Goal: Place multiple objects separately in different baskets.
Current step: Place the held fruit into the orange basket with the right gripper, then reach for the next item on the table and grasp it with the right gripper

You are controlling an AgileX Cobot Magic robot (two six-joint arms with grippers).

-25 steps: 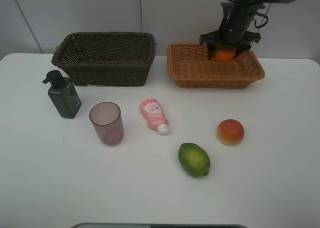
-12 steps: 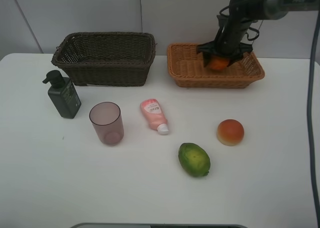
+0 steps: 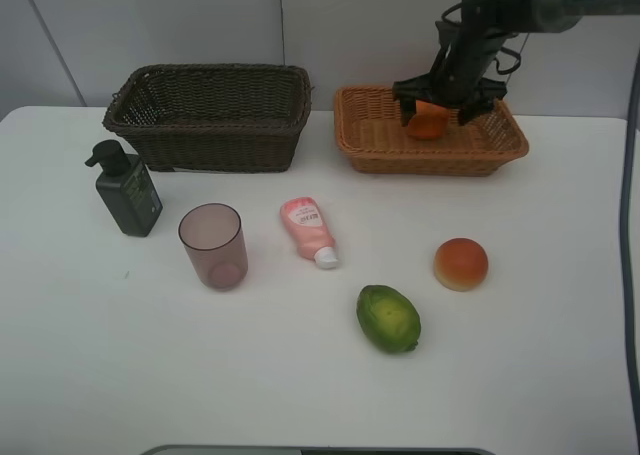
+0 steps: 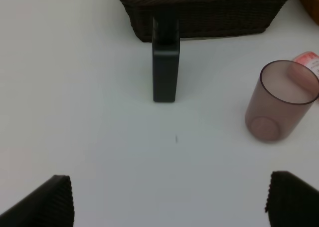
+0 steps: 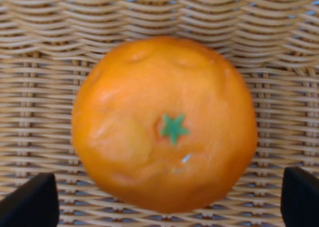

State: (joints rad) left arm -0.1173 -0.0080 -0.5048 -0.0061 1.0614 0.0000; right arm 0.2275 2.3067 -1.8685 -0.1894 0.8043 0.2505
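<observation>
One of six done — orange [image 3: 427,125] in tan basket [image 3: 430,163], upper right; right claw [image 3: 442,100] spread above it. Five to go on bench [image 3: 560,355].

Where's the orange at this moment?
In the high view the orange lies inside the light tan basket at the back right, directly under the open right gripper; the dark brown basket stands to the left.
</observation>
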